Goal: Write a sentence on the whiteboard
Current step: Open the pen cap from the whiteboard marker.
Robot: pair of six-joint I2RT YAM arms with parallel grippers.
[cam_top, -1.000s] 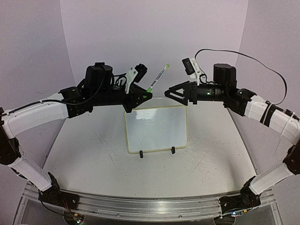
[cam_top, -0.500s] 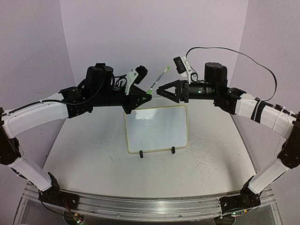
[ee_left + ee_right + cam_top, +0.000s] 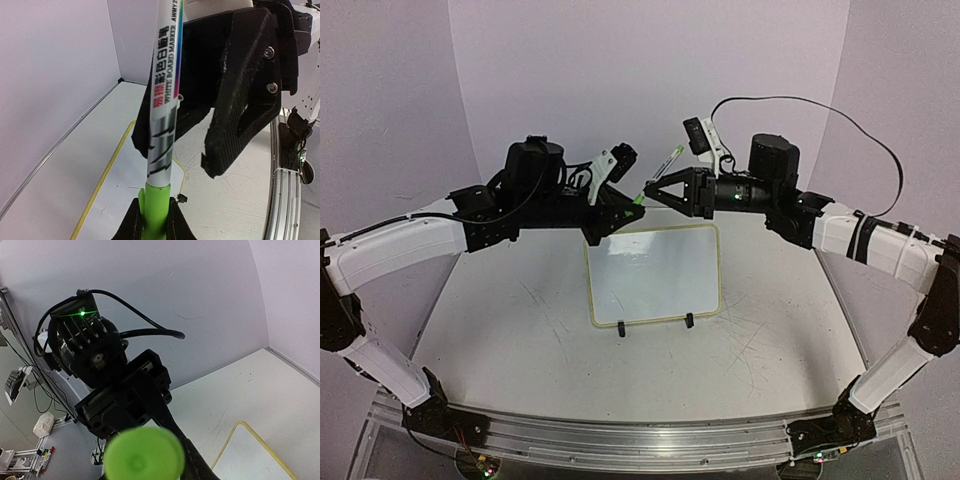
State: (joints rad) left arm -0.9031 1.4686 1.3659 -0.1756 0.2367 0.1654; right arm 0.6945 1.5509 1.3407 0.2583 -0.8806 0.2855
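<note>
The left jaws are clamped on the green lower end of the marker [image 3: 161,115], which slants up above the far edge of the whiteboard [image 3: 655,275]. The right jaws straddle its printed barrel, one black finger [image 3: 242,90] beside it and the other mostly hidden behind it, so whether they press on it cannot be told. From the right wrist the marker's far end is a green blur cut off at the bottom, and the whiteboard sits on the table [image 3: 490,330], its face plain white.
</note>
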